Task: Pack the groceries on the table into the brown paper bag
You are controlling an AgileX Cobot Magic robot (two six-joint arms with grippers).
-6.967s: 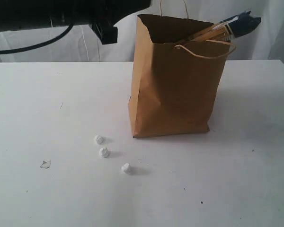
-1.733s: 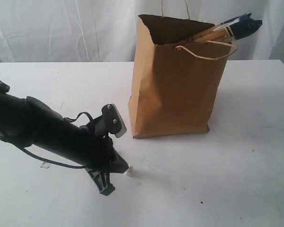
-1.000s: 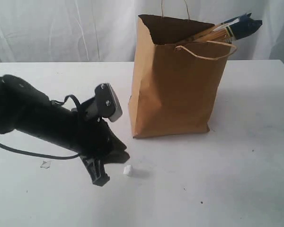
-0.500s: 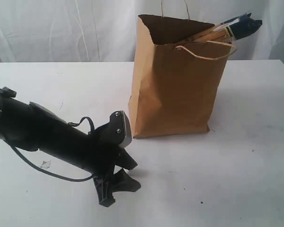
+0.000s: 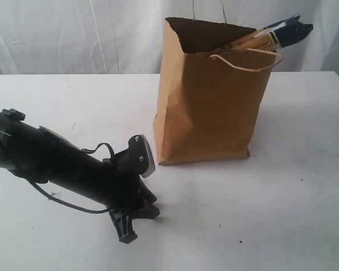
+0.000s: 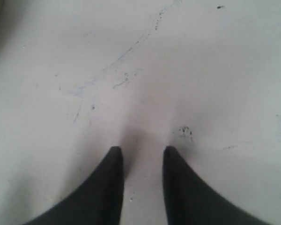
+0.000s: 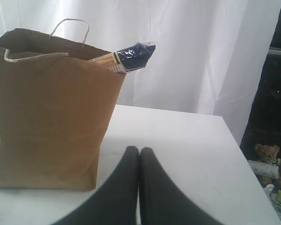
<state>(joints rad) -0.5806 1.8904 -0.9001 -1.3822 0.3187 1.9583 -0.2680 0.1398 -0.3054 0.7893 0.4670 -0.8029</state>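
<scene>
The brown paper bag [image 5: 209, 107] stands upright at the back of the table [image 5: 282, 197]. A long dark noodle packet [image 5: 285, 29] sticks out of its top corner. No other groceries show. My left gripper [image 5: 140, 222] is down on the table in front of the bag, to its left. In the left wrist view the left gripper [image 6: 142, 150] has its jaws a little apart, with only scuffed tabletop showing between them. My right gripper [image 7: 139, 151] is shut and empty, high over the table beside the bag [image 7: 47, 117] and packet [image 7: 131, 54]. It is out of the exterior view.
A white curtain [image 5: 73, 34] hangs behind the table. Beyond the table's far edge in the right wrist view, a dark shelf holds a teddy bear [image 7: 266, 153] and clutter. The left arm [image 5: 51, 161] lies across the front left of the table.
The left gripper has come down to the table and its jaws have narrowed since half a second ago. A small white lump seen by the fingers a second ago is now hidden.
</scene>
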